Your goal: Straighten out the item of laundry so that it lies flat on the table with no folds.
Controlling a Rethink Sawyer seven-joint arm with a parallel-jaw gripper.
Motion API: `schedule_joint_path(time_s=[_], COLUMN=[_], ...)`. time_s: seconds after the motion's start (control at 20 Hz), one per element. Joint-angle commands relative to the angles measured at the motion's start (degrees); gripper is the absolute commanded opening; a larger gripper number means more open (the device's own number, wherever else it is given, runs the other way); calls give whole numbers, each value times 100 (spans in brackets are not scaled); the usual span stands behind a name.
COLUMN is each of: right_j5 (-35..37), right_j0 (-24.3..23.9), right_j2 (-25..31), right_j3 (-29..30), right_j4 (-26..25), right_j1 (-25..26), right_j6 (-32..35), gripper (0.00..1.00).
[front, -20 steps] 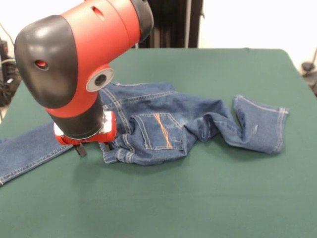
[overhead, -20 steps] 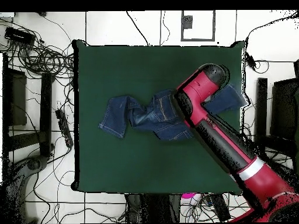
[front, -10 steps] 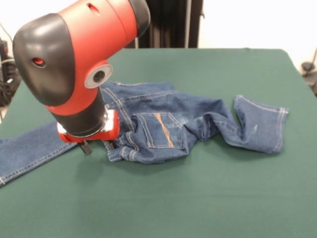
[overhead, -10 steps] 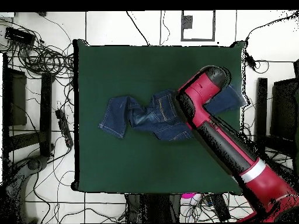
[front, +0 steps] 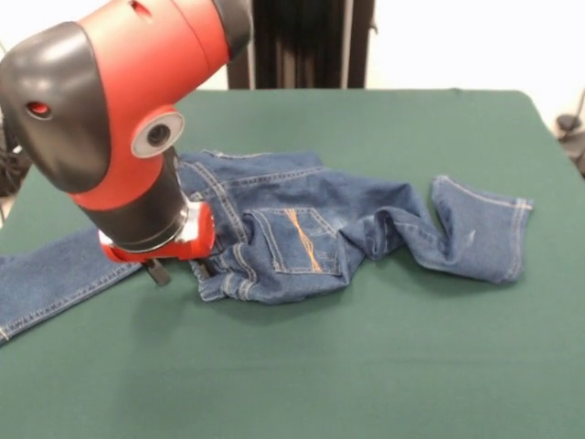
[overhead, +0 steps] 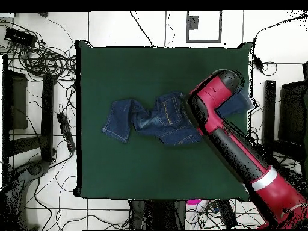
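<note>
Front view showed the tool low at the jeans' bunched waistband, grip state indeterminable, positioned for spreading across the tabletop

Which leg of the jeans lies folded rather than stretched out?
The leg on the front view's right: it doubles back at a crease. The other leg runs straight past the gripper.

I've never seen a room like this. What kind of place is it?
Probably a robot lab or workshop, not a home. A big red and black robot arm reaches over a table covered in green cloth with jeans on it, and tangled cables lie on the tiled floor.
</note>
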Motion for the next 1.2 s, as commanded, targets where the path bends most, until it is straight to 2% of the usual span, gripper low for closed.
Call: schedule_joint_path(time_s=[0.05, 0.15, 0.35, 0.7, 0.95, 1.2], right_j5=[1448, 1519, 1735, 1615, 1353, 1269], right_j0=[362, 311, 302, 581, 600, 541], right_j2=[-293, -246, -280, -532, -466, -302], right_j3=[834, 849, 942, 1306, 1348, 1626], right_j4=[1052, 1046, 714, -278, -314, -62], right_j1=[1354, 1453, 1507, 860, 759, 496], right_j6=[2089, 2166, 2427, 2807, 3019, 3270], gripper=[100, 100, 100, 100, 100, 100])
